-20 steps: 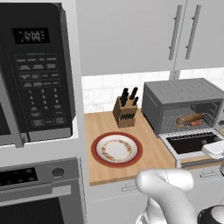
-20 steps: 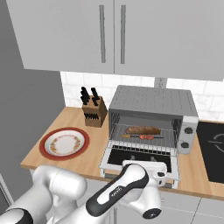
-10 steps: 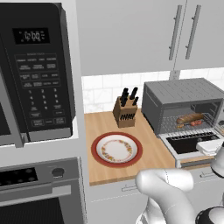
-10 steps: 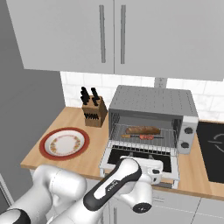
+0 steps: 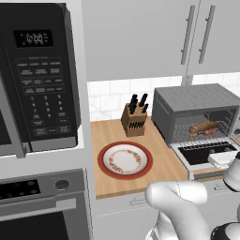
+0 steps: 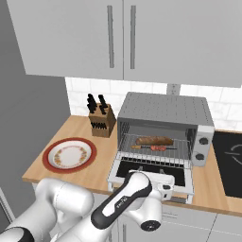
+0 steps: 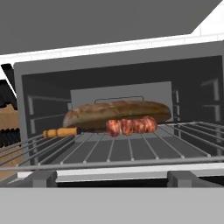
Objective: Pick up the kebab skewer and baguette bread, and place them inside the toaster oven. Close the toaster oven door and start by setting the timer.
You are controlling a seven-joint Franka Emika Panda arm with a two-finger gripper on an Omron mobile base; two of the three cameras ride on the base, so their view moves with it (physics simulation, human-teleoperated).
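Arm [image 6: 124, 203] low before toaster oven door [image 6: 153, 171].

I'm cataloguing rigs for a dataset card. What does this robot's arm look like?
The arm has glossy white, rounded tubular segments joined by dark grey-black joints. One forearm link carries a dark band with small white lettering, too small to read. No loose cables show. The tool is a white block.

- Simulated home kitchen, rendered.
- Wooden countertop [image 5: 112, 136] under white wall cabinets [image 6: 123, 38], white tile backsplash [image 5: 110, 96] behind.
- Black microwave [image 5: 40, 75] at 9 o'clock in left base view; built-in steel oven [image 5: 40, 201] below it.
- On the counter: knife block [image 6: 101, 120], plate [image 6: 69, 154], toaster oven [image 6: 165, 127].
- Black cooktop [image 6: 229, 160] at 3 o'clock in right base view.
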